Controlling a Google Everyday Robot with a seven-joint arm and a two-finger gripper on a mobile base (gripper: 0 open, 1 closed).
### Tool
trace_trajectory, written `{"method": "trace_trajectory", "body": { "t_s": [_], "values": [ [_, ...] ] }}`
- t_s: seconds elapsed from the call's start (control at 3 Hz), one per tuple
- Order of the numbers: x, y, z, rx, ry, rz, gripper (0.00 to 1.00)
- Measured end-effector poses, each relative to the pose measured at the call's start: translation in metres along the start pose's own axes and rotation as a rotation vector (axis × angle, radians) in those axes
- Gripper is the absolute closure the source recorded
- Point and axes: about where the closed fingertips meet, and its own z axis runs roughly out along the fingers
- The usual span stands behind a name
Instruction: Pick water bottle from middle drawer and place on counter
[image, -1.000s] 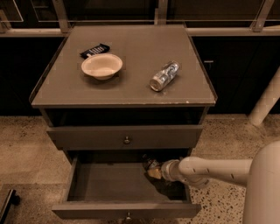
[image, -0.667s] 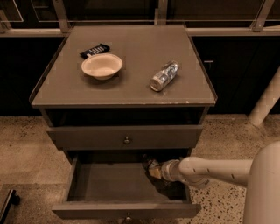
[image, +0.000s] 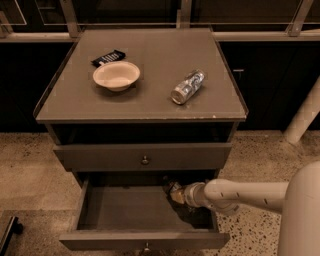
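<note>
**Gripper deep in the open drawer, bottle lost in shadow**

The water bottle cannot be made out for certain. The back right corner of the middle drawer (image: 125, 209) lies in deep shadow under the closed upper drawer (image: 145, 156), and only dark, shapeless patches show there around the gripper (image: 175, 192). Whether the gripper is spread or closed, or has hold of anything, cannot be told. The drawer's front panel is in view just above the bottom edge, and the robot's pale body fills the lower right corner, only partly in frame.

The arm (image: 240, 195) reaches in from the right, almost level, crossing the drawer's right wall. The gripper sits low at the back right of the drawer, pointing left.

On the table (image: 150, 102) lie a cream bowl (image: 116, 75), a black packet (image: 108, 57) just behind it, and a silver can on its side, well apart from the bowl.
</note>
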Motion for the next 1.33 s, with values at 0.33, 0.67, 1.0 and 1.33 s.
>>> {"method": "trace_trajectory", "body": {
  "t_s": [0.33, 0.67, 1.0, 1.33],
  "values": [
    [-0.007, 0.011, -0.012, -0.064, -0.004, -0.003, 1.0],
    [-0.009, 0.026, -0.073, -0.153, 0.016, 0.041, 1.0],
    [-0.012, 0.052, -0.144, -0.232, 0.051, 0.049, 1.0],
    [-0.023, 0.075, -0.205, -0.308, 0.068, 0.043, 1.0]
  ]
}}
